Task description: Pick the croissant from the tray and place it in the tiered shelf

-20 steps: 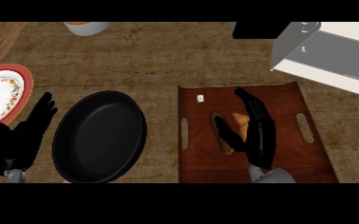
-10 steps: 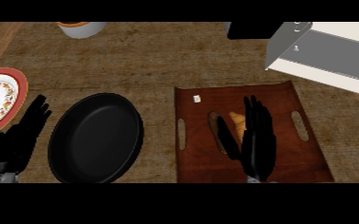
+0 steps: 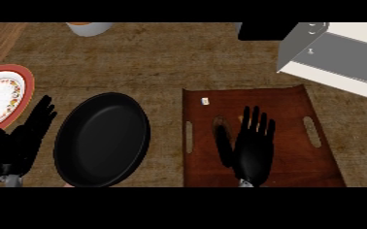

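Since the earlier frame the right hand [image 3: 252, 150] has spread its fingers over the tray [image 3: 287, 106] and now covers the croissant, which no longer shows.

- Counter [image 3: 158, 63]: carries the tray.
- Black pan [image 3: 102, 145]: just left of the tray.
- Tiered shelf [image 3: 326, 53]: beyond the tray's far right corner.
- Right hand: fingers straight and spread, curled round nothing.
- Left hand [image 3: 28, 138]: spread, well left of the tray.

You have one brown tray [image 3: 287, 107] on the desk [image 3: 143, 63], with one small white piece [image 3: 206, 100] on it. Left of the tray, count one black pan [image 3: 102, 145] and one patterned plate [image 3: 8, 94]. Beyond the tray stand one tiered shelf [image 3: 326, 53] and one grey cup [image 3: 90, 28].
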`<action>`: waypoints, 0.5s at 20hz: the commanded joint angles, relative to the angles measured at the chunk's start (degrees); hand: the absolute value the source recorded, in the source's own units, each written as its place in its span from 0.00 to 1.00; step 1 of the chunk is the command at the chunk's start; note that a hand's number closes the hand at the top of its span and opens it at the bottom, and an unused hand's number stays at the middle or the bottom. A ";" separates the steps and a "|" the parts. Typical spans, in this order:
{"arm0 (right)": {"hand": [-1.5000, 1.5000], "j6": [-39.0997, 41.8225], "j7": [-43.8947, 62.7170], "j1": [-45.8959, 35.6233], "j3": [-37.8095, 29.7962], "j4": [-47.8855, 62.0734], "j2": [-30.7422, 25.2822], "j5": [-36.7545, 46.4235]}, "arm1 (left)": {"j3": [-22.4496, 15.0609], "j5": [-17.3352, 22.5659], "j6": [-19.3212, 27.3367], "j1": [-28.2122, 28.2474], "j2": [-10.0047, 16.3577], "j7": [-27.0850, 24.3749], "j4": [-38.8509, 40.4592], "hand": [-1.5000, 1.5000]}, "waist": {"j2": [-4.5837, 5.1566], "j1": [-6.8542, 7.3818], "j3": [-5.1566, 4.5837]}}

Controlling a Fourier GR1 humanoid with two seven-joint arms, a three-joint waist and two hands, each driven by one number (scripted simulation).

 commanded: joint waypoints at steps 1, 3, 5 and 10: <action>0.00 18.57 8.87 -2.33 3.48 -3.89 0.01 2.54 | 0.20 0.03 0.07 -2.20 0.40 2.08 -1.14 0.50 | 0.45 0.47 0.34; 0.00 26.18 10.67 -5.84 3.98 -8.05 0.01 -0.47 | -0.19 -0.12 -0.75 -2.05 -0.58 1.22 0.18 0.50 | 0.61 0.71 0.38; 0.00 29.58 11.03 -4.23 3.78 -11.18 0.01 -0.55 | 1.74 1.27 -2.24 -0.30 1.38 2.30 -2.20 0.50 | 0.52 0.96 0.44; 0.00 32.16 9.29 -5.41 0.58 -11.16 -0.01 -0.84 | 1.05 -2.05 0.25 -3.37 -1.32 1.89 0.28 0.50 | 0.69 0.55 0.45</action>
